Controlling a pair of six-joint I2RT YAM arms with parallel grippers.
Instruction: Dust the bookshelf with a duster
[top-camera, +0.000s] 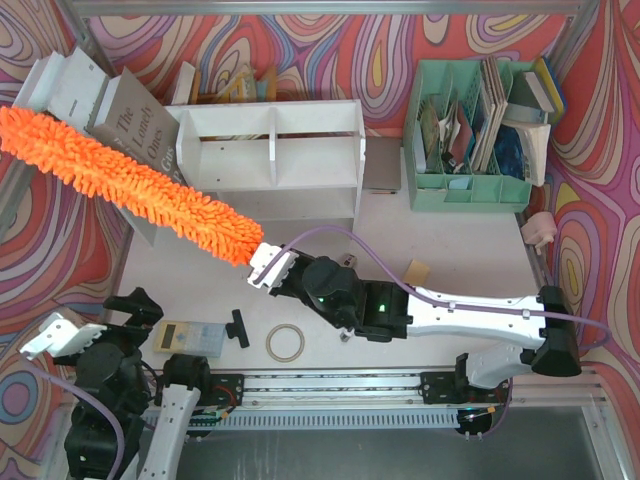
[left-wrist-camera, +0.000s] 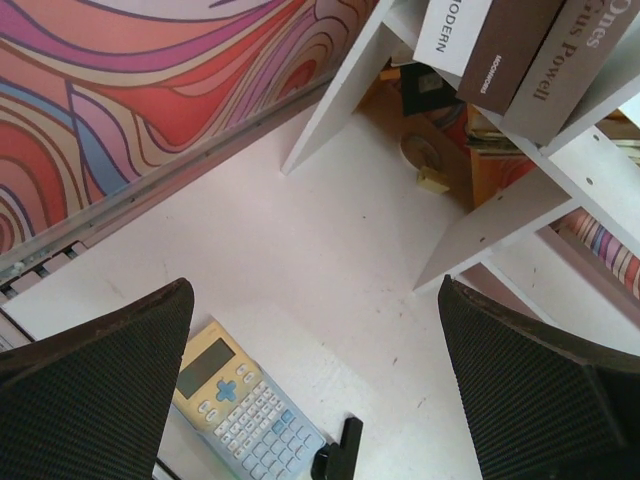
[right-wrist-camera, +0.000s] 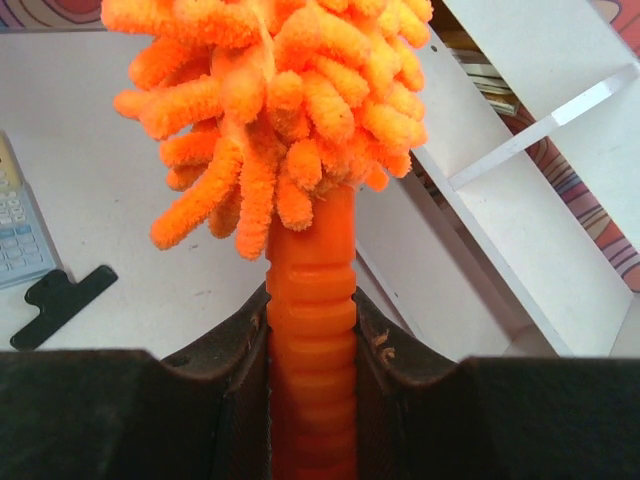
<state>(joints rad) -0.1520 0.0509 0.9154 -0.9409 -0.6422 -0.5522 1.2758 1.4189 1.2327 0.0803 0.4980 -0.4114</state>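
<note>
right gripper: clamped on the duster's ribbed orange handle, one finger pressed against each side of it.
duster: held off the table, slanting from the gripper up to the far left; fluffy head starts right at the fingertips.
duster tip: over the leaning books at the far left, near the patterned wall.
bookshelf: at the back centre of the table, just right of the duster's middle; lower left corner beside the orange fibres, contact impossible to tell.
left gripper: spread wide with nothing between the fingers, raised over the near left of the table.
calculator: flat on the table under the left gripper, touching neither finger.
black clip: just right of the calculator.
tape ring: flat on the table, near the right arm's wrist.
green organiser: far right, apart from the bookshelf, filled with upright papers and booklets.
</note>
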